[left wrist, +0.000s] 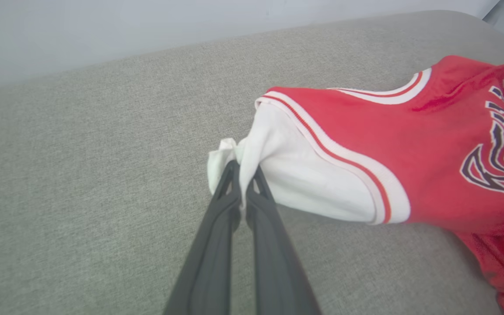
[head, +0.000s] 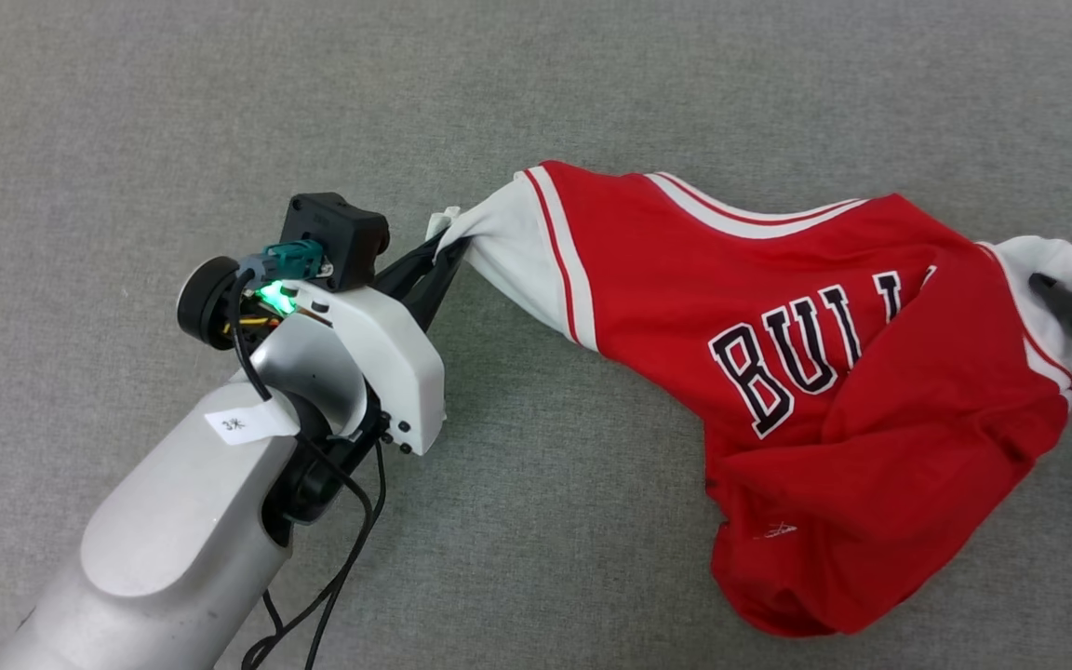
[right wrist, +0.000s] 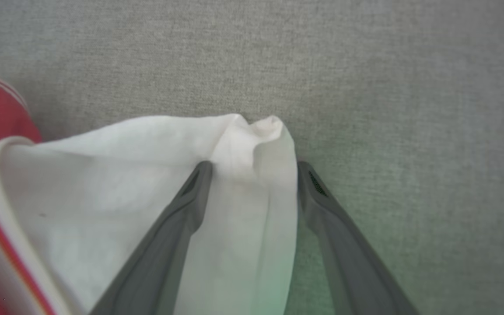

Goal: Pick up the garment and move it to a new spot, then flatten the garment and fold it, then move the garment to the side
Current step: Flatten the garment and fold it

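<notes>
The garment, a red shirt with white sleeves and dark "BULLS" lettering, lies stretched and crumpled across the grey surface. My left gripper is shut on the tip of its left white sleeve; in the left wrist view the fingers pinch a bunch of white cloth. At the right edge, my right gripper reaches into the other white sleeve. Its fingers stand wide apart, with a fold of that sleeve lying between them, not pinched.
A grey woven surface spreads on all sides of the shirt. A pale wall rises behind its far edge. Black cables hang from my left forearm near the bottom edge.
</notes>
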### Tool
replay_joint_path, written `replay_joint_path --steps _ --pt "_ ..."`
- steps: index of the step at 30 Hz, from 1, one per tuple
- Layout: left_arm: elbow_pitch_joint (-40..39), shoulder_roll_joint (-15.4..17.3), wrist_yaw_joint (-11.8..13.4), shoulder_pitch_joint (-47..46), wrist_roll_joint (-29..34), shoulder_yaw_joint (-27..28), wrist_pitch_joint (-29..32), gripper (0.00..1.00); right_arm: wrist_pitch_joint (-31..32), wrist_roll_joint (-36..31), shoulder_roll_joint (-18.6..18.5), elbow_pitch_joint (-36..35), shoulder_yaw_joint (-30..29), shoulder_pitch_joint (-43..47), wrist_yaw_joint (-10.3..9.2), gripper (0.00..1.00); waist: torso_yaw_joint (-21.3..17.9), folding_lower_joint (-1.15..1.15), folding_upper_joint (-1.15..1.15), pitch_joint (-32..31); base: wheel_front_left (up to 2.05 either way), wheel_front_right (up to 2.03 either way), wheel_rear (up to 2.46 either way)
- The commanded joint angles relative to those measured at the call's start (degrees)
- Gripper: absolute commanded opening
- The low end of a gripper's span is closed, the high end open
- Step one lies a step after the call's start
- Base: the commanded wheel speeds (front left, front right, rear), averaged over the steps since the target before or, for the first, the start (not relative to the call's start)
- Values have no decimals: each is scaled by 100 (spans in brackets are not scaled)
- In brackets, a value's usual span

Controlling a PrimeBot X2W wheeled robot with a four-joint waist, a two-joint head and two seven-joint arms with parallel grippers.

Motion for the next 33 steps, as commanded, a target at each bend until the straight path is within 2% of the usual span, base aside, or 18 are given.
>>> replay_joint_path --steps 1,5,6,7,8,9,13,19,24,33 --pt "30 -51 -30 -89 39 -22 -57 0 117 28 -18 214 167 -14 -5 100 125 -1 0 140 0 0 0" --pt "132 -86 -53 -97 1 -34 -112 0 653 330 148 670 633 291 6 100 142 -1 0 184 0 0 0" --pt "156 -93 -57 -84 -10 -35 -117 0 805 413 179 763 708 373 10 72 138 -1 0 180 0 0 0" --pt "176 -95 -60 -74 -25 -32 -132 0 932 490 210 831 746 423 11 30 128 -1 0 170 0 0 0" --pt "203 -94 -63 -60 -39 -30 -143 0 1021 552 231 874 774 445 11 9 114 -1 0 151 0 0 0" --pt "229 -95 -65 -46 -49 -31 -147 0 1043 600 218 888 788 439 11 0 104 -1 0 129 0 0 0" --pt "342 -70 -80 3 -110 2 -184 0 845 625 -12 735 697 219 -4 0 38 -1 0 -31 0 0 0" --pt "618 -44 -107 -101 -144 122 -372 0 228 471 -325 439 280 -282 -7 0 -81 -1 0 -471 0 0 0" --pt "1024 -2 -181 -435 -214 300 -466 0 -225 189 -303 288 -6 -505 -7 0 -200 -1 0 -819 0 0 0" --pt "2169 -324 -399 -1718 -211 528 -697 0 -744 -460 -195 352 -441 -1220 -8 0 -280 -1 0 -1075 0 0 0"
